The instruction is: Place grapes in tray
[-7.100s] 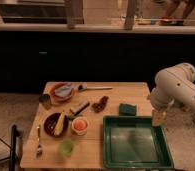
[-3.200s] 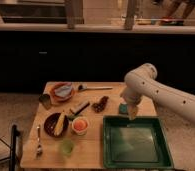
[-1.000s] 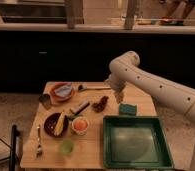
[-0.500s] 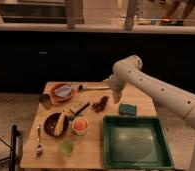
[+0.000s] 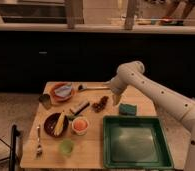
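because the grapes (image 5: pixel 99 105) lie on the table (image 5: pixel 46 151) beside the sponge (image 5: pixel 127 108), outside the tray (image 5: pixel 136 142), the gripper (image 5: pixel 112 98) hangs well above the table to their right, spread wide, i'd guess to grab them.

One camera, raised, angled down over table (image 5: pixel 88 151), moderate distance; gripper (image 5: pixel 113 99) above table, mid-frame.

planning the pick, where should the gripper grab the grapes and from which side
Probably best to take the grapes across the bunch's narrow middle, coming straight down from above: the bunch lies low on the table, stretched diagonally, with the sponge close by. The gripper hovers beside it on the sponge's side, fingers open.
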Robot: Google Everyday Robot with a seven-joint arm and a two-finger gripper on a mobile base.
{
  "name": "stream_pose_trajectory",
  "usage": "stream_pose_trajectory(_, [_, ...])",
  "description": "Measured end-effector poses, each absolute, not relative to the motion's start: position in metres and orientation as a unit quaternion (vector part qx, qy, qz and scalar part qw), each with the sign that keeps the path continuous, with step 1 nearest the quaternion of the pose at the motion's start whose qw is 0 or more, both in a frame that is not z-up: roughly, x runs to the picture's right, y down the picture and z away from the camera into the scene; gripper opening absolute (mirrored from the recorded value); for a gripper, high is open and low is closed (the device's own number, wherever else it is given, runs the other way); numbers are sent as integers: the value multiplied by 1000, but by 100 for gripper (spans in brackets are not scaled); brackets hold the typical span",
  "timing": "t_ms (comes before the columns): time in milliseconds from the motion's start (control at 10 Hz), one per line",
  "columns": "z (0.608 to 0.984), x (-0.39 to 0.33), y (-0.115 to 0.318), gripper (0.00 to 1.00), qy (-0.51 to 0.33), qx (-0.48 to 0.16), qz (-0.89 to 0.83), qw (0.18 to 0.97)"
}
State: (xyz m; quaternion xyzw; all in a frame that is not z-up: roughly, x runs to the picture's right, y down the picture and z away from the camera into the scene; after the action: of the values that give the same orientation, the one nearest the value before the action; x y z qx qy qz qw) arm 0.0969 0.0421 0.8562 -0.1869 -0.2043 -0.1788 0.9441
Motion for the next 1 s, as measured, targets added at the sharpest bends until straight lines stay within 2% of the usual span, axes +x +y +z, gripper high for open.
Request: stream_pose_trajectory(1000, [858, 94, 34, 80, -242, -176, -137, 944])
